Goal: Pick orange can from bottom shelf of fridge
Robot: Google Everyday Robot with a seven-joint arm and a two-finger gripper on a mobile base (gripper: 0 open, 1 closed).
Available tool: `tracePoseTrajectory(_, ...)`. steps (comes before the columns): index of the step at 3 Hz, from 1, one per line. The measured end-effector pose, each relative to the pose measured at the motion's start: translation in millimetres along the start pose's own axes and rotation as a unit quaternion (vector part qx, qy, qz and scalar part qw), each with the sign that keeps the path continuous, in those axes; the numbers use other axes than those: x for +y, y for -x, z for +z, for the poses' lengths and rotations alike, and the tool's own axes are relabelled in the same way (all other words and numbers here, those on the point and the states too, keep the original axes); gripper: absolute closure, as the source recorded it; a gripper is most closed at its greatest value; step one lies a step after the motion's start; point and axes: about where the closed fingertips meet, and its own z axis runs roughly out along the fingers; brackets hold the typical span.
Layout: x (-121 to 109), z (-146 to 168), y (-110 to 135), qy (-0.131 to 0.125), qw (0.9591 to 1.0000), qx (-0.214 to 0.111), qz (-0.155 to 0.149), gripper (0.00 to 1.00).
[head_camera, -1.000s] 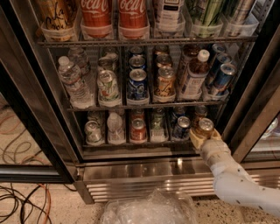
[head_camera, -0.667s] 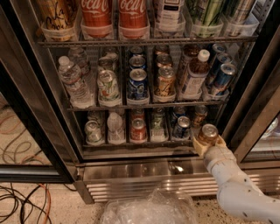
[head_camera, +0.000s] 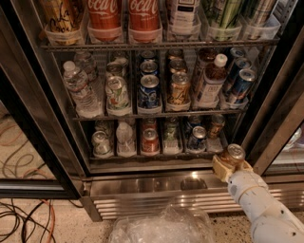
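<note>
Gripper: the gripper (head_camera: 231, 165) is low at the right, outside the fridge (head_camera: 43, 137) and in front of its lower right corner, with its cream fingers closed around a can.
Held item: the orange can (head_camera: 235, 153) stands upright in that grasp, silver top and pull tab facing up, coppery side showing between the fingers.
Where the can is: out of the cabinet, just past the right end of the bottom shelf (head_camera: 156, 156), above the stainless-steel base (head_camera: 156, 186) and beside the black door frame (head_camera: 274, 124).
Arm: the white arm (head_camera: 259, 201) comes in from the lower right corner, crossing over the vented base.
Bottom shelf contents: from the left, a silver-green can (head_camera: 100, 142), a clear bottle (head_camera: 125, 137), a red can (head_camera: 150, 140), a second clear bottle (head_camera: 171, 134), and a blue can (head_camera: 197, 138); further back in the rightmost lane is a brown-orange can (head_camera: 216, 124).
Shelf above: a water bottle (head_camera: 78, 89), a green-and-white can (head_camera: 117, 91), a blue-labelled can (head_camera: 149, 89), a taller gold-orange can (head_camera: 179, 89), a white-capped bottle (head_camera: 212, 79), and slim blue cans (head_camera: 241, 84).
Top rack: two Coca-Cola cans (head_camera: 104, 14) stand side by side in clear trays.
Close obstacles: the right door frame is just beside the gripper; the shelf's front edge lies to its left.
Floor: a crumpled clear plastic bag (head_camera: 161, 228) lies below the base, and dark and orange cables (head_camera: 23, 222) sprawl at the left.
</note>
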Motion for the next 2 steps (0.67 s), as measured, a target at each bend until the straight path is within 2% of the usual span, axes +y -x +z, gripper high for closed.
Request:
tracePoseTrajectory(1, 15, -1, 4, 0.047, 0.9956, -0.001, 0.081, 1.0)
tracePoseTrajectory(2, 26, -8, 11, 0.068, 0.9916, -0.008, 0.11, 1.0)
